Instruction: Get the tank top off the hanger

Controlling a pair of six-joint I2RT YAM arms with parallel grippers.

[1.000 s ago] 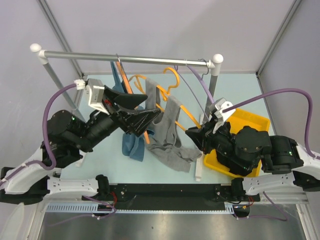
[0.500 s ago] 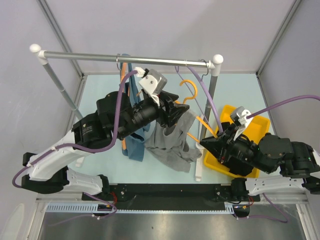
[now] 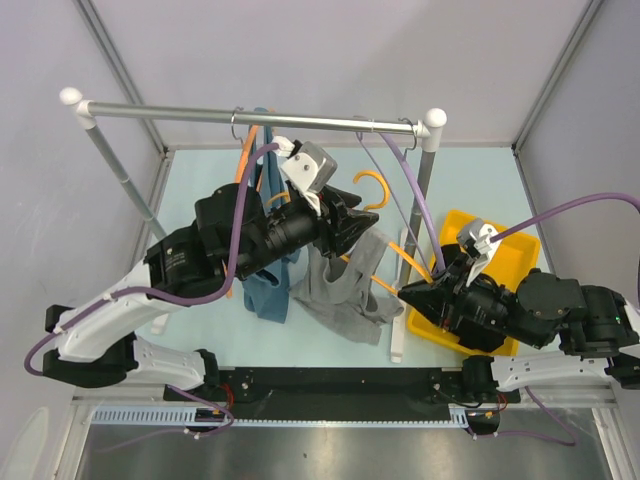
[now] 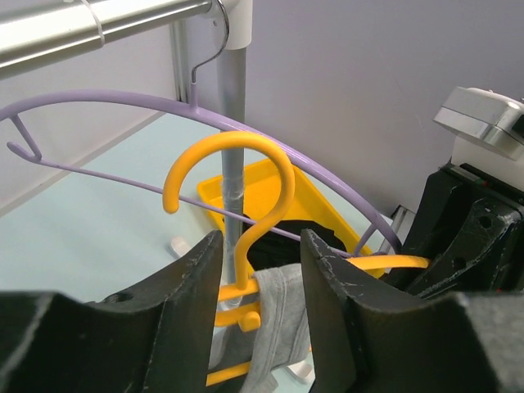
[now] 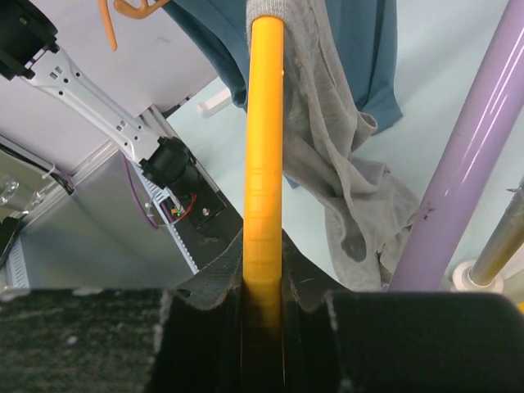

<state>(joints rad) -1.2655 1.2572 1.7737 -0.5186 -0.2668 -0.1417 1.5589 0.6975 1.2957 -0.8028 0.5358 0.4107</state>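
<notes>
The left arm has swung in from the left side to the middle, and its pincer [image 3: 350, 232] now sits at the neck of the hanger. The right arm has pulled back a little toward the near edge.

The grey tank top [image 3: 335, 290] is still on the yellow hanger [image 4: 229, 139]. It droops down from the hanger bar, with its long side running toward the near edge in the top view. Its bottom is bunched up low over the worktop [image 3: 190, 165]. The hanger's long bar slants from the left pincer down to the right pincer [image 3: 415, 295]. Its hook points up and back toward the rail [image 3: 250, 117], but it is off the rail and hooks onto nothing.

In the left wrist view, the left pincer [image 4: 260, 241] is spread. One finger stands on each side of the hook's neck, and there is a gap between them. In the right wrist view, the right pincer [image 5: 264, 270] is squeezed tight on the yellow bar [image 5: 264, 164], with the grey cloth [image 5: 327, 164] draped over the bar farther along.

A purple hanger [image 4: 123, 100] hangs from the rail just behind the yellow hook. A blue top [image 3: 265, 295] hangs just left of the tank top. A yellow bin [image 3: 510, 240] sits on the worktop under the right arm.
</notes>
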